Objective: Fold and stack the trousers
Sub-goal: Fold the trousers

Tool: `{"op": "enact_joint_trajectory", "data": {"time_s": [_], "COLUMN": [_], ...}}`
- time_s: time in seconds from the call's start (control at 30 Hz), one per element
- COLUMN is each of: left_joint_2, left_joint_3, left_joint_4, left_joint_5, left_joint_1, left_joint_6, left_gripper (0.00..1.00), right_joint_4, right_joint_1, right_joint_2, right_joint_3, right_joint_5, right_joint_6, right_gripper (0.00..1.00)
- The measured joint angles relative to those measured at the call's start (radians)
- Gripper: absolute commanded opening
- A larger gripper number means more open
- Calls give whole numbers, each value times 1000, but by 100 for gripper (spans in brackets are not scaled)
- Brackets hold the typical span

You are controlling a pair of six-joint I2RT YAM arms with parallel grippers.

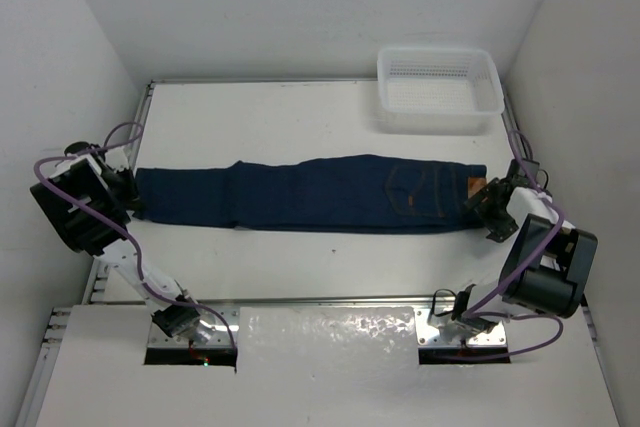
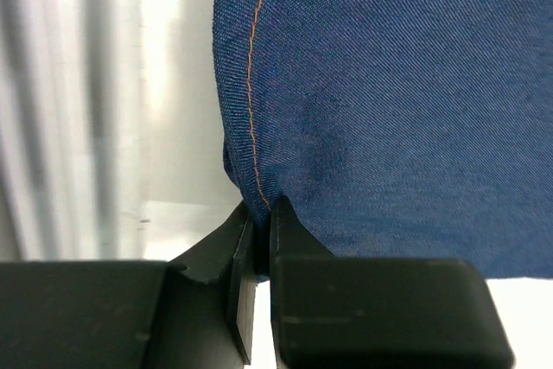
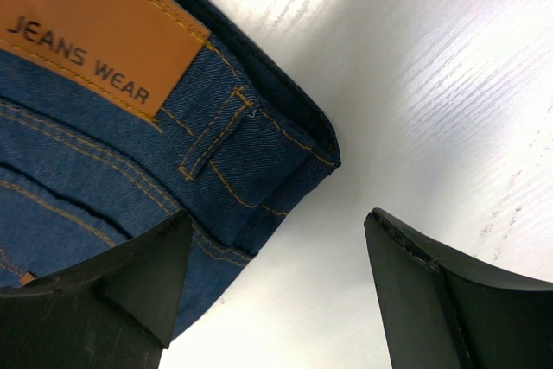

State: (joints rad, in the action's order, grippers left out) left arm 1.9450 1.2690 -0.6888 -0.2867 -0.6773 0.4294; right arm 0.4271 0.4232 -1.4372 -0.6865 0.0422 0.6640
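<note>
Left gripper [image 2: 262,213]: pinched shut on leg end of trousers [image 1: 300,194] | right gripper [image 3: 276,224]: jaws wide at waist corner, holding nothing | trousers: flat, full length across table [image 1: 300,117] | progress: early, I'd say; crosswise folds and stacking left | patch [image 3: 95,32]: "JEANS WEAR"

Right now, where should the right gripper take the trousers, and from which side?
I'd grip the trousers at the waistband corner beside the belt loop, from the right end: that thick edge lies flat and exposed, facing the open right gripper.
</note>
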Motion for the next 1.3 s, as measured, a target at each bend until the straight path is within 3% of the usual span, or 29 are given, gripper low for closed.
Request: {"op": "enact_joint_trajectory", "data": {"time_s": [0.33, 0.77, 0.97, 1.3], "left_joint_2": [-4, -167, -225, -288], "left_joint_3": [19, 288, 320, 356], "left_joint_4": [-115, -291, -320, -171], "left_joint_5": [-70, -299, -432, -566], "left_joint_1": [5, 71, 221, 618], "left_joint_6": [8, 56, 61, -44], "left_gripper": [0, 0, 0, 0], "right_joint_4": [1, 8, 8, -11], "right_joint_1": [0, -28, -107, -147], "right_joint_2": [11, 76, 76, 72], "right_joint_3": [-5, -60, -63, -79], "right_joint_5": [2, 36, 51, 31], "right_joint_6": [-10, -93, -131, -158], "right_gripper": [77, 76, 76, 76]}}
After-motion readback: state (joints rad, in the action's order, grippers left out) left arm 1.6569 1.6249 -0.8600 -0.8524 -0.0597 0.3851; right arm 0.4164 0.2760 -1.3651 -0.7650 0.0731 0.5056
